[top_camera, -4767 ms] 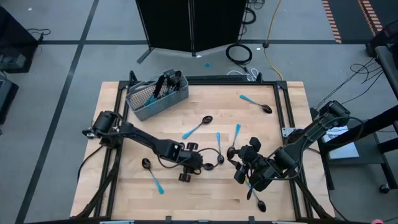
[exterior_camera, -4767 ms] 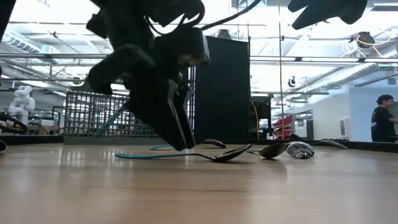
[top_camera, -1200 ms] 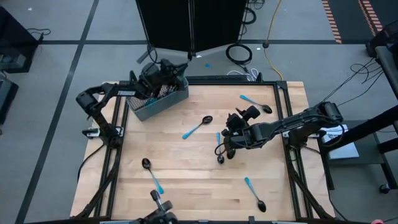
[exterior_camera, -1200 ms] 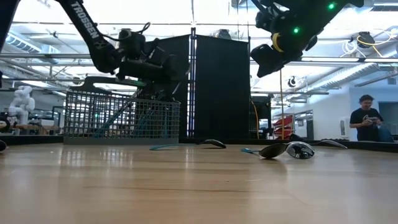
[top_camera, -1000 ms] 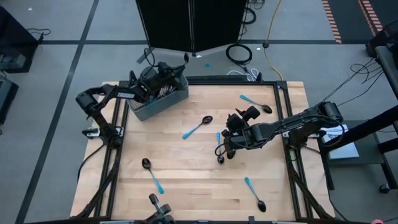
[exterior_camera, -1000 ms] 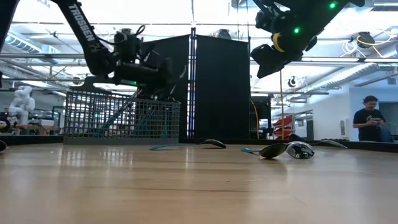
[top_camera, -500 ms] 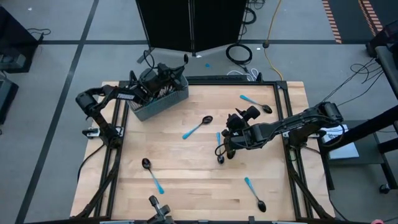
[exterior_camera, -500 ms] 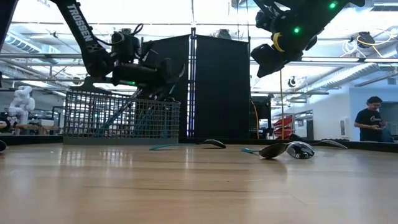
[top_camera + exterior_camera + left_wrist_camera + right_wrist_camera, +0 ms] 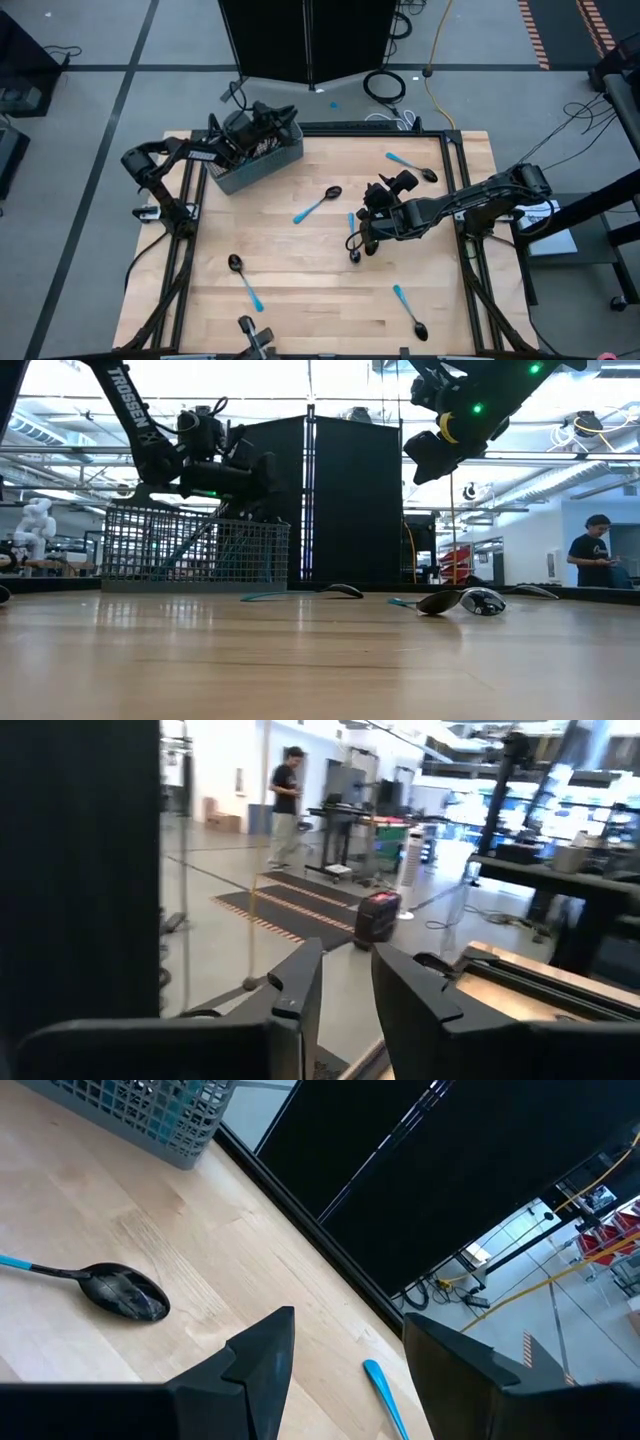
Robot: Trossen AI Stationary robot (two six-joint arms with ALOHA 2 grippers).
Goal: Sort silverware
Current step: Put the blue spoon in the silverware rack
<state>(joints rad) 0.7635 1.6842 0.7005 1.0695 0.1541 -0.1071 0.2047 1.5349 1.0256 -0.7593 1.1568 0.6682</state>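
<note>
Several light-blue-handled spoons lie flat on the wooden table: one in the middle (image 9: 320,203), one beside my right gripper (image 9: 352,235), one at the far right (image 9: 412,167), one near left (image 9: 245,280), one near right (image 9: 410,312). More silverware stands in the grey mesh basket (image 9: 252,155) at the far left corner. My left gripper (image 9: 278,115) hovers over the basket, open and empty, its fingers (image 9: 300,990) pointing level past the table. My right gripper (image 9: 375,205) hangs open above the middle spoons, well off the table (image 9: 450,430); its wrist view shows a spoon head (image 9: 125,1292).
A black cabinet (image 9: 305,40) stands behind the far edge. Dark metal rails (image 9: 185,230) frame the table's left and right sides. Bare wood (image 9: 320,290) lies between the two near spoons. A person (image 9: 590,555) stands far off in the room.
My left gripper has risen and moved from over the middle of the table to above the basket. The right arm has moved too; most of the spoons have kept still.
</note>
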